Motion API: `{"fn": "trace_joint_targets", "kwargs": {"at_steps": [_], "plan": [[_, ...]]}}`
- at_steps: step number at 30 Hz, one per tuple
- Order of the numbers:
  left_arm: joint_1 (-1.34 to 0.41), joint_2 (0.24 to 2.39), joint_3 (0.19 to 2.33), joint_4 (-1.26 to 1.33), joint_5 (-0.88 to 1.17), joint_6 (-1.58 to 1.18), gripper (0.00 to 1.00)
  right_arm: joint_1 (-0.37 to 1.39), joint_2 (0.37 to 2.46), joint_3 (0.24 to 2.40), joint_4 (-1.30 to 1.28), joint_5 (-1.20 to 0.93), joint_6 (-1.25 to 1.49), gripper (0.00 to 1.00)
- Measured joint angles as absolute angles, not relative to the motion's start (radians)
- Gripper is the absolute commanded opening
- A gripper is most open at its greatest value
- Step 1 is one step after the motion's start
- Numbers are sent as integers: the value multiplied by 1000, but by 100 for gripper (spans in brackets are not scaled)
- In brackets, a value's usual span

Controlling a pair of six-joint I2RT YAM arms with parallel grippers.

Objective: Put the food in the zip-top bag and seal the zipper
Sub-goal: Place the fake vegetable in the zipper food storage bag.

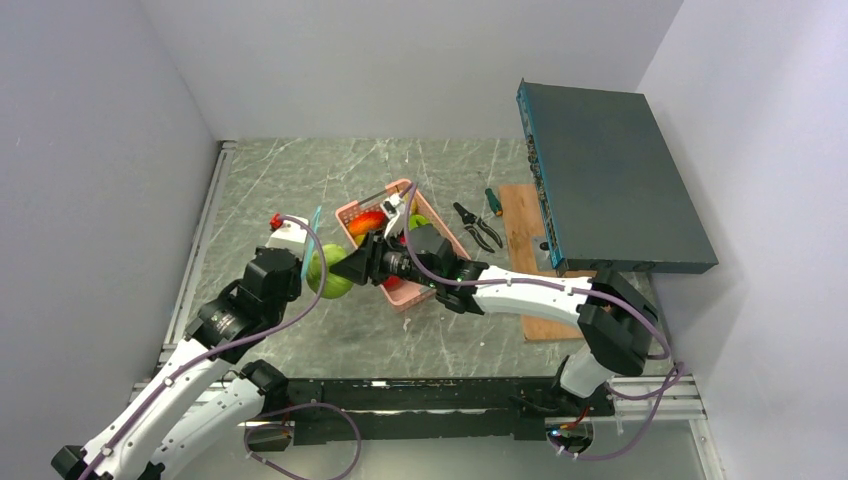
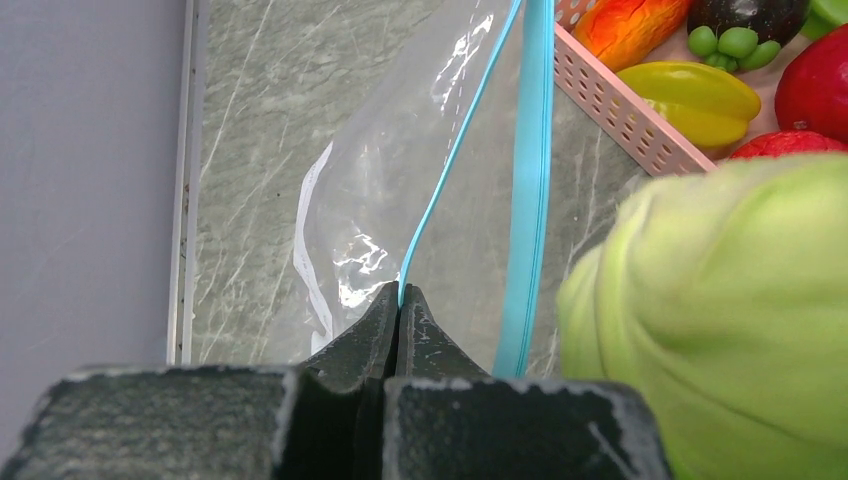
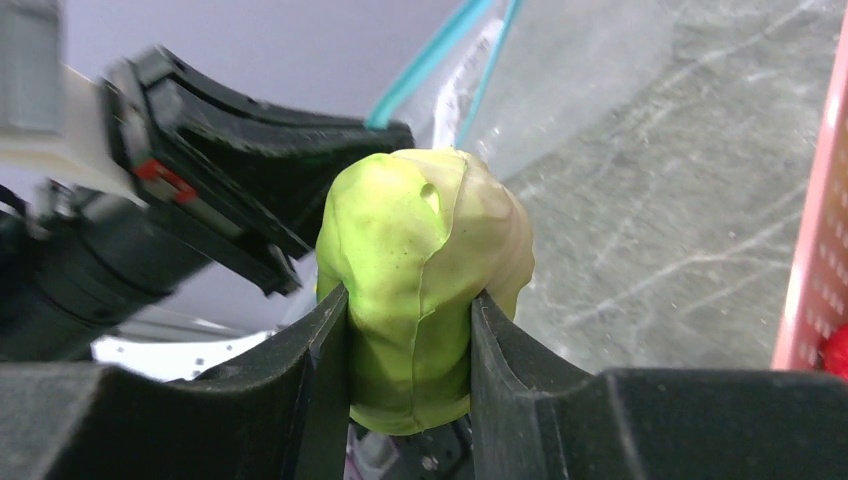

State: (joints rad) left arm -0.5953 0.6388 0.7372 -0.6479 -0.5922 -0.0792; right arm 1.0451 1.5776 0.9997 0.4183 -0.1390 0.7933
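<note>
The left gripper (image 2: 400,300) is fully closed, and one lip of the zipper (image 2: 452,160) is pinched between its fingertips. By this lip the zip-top bag (image 2: 380,170) is held up above the bench (image 1: 280,180), left of the middle. The other lip of the teal strip is seen hanging apart from the pinched one, so the mouth is open. The clear film is seen sagging below the strip.

The right gripper (image 3: 409,293) is partly open and is clamped on a green food piece (image 3: 420,230), a pale, leafy, cabbage-like shape gripped on both flanks by the dark fingers (image 3: 320,340). In the overhead view this piece is held just beside the left gripper, between the bag and the pink basket (image 1: 350,212). From the left wrist it is seen right of the teal strip and near it; whether the bag is touched cannot be told.

The pink basket is placed near the middle of the bench. In it are seen an orange piece (image 2: 630,25), a dark purple piece (image 2: 750,12) with a green stem cap, a yellow piece (image 2: 690,95) and a red piece (image 2: 815,90).

Pliers (image 1: 478,228) and a screwdriver (image 1: 493,200) are laid right of the basket. A wooden board (image 1: 525,260) is set toward the right edge, and a dark box (image 1: 610,180) is propped over it.
</note>
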Motion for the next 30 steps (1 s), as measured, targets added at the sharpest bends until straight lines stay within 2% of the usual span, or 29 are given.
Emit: {"fn": "trace_joint_targets", "kwargs": {"at_steps": [9, 14, 25, 30], "plan": [[-595, 638, 737, -648, -583, -72, 0, 1045, 1587, 1002, 545, -49, 938, 0], [-595, 625, 737, -645, -570, -69, 0, 1045, 1669, 1043, 586, -27, 979, 0], [-595, 586, 737, -625, -561, -67, 0, 1046, 1789, 1076, 569, -9, 987, 0], [-595, 595, 737, -624, -561, -67, 0, 1051, 1843, 1172, 542, -72, 949, 0]]}}
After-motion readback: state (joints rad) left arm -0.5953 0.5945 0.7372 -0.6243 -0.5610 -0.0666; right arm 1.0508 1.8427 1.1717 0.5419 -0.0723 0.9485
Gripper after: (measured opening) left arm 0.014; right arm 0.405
